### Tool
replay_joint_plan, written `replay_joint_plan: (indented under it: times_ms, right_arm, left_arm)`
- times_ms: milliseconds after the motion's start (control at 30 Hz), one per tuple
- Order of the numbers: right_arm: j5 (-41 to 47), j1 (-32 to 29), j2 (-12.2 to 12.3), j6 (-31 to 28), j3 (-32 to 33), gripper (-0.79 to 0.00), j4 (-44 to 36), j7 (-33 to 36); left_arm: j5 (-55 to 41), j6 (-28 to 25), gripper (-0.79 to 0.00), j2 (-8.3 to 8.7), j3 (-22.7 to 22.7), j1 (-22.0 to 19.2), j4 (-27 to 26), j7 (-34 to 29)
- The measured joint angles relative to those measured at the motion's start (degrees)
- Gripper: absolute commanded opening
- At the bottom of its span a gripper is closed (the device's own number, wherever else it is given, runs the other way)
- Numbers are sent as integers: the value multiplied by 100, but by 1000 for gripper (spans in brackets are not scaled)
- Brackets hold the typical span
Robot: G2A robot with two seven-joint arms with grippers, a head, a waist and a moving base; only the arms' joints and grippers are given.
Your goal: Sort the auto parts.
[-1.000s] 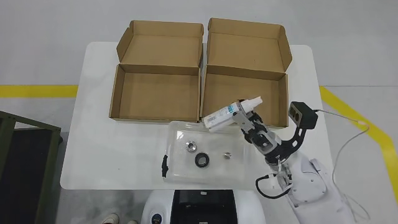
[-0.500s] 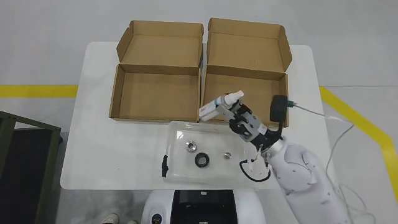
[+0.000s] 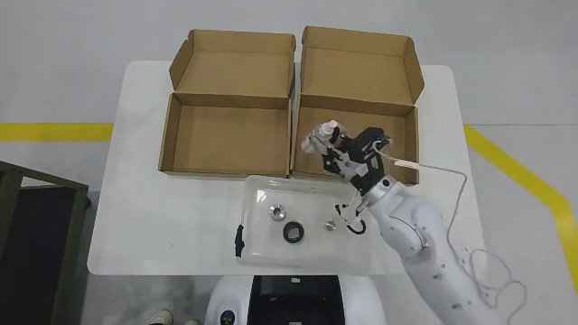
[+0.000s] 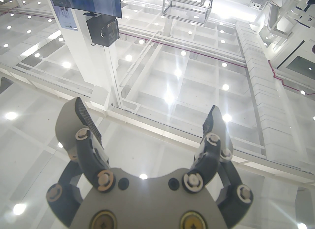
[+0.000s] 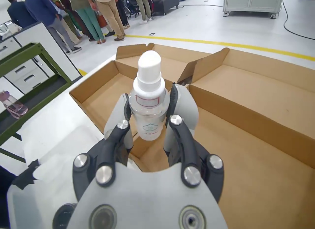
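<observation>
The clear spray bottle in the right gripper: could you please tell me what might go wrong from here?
1. The clear spray bottle with the white cap hangs by the wall between the left brown cardboard box and the right brown cardboard box. Released here, it might hit that wall or land in the wrong box.
2. The right gripper pinches the smooth round body near its shoulder, so the bottle might slip or tilt.

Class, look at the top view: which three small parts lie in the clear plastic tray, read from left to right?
Shiny round silver metal fitting → black ring → small silver metal piece, all in the clear plastic tray.
</observation>
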Motion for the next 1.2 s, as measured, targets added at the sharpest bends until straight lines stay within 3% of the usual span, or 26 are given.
replay_joint_plan:
  times_ms: [333, 933, 1000, 1100, 1133, 1167, 1200]
  right_arm:
    - [-549, 606, -98, -5, -375, -785, 956, 9]
    - [-998, 1049, -215, 260, -587, -785, 1544, 305]
    - [-1016, 1065, -224, 257, -596, -690, 1597, 307]
    - [-1033, 1075, -235, 254, -595, -471, 1654, 303]
    - [-1043, 1075, -237, 250, -592, -372, 1662, 305]
    - [-1051, 1072, -239, 244, -589, -166, 1662, 310]
    - [-1058, 1066, -240, 236, -585, -28, 1660, 319]
  left_arm:
    - [0, 0, 0, 0, 0, 0, 0, 0]
    - [0, 0, 0, 0, 0, 0, 0, 0]
    - [0, 0, 0, 0, 0, 0, 0, 0]
    - [0, 0, 0, 0, 0, 0, 0, 0]
    - [0, 0, 0, 0, 0, 0, 0, 0]
    - [0, 0, 0, 0, 0, 0, 0, 0]
    - [0, 0, 0, 0, 0, 0, 0, 0]
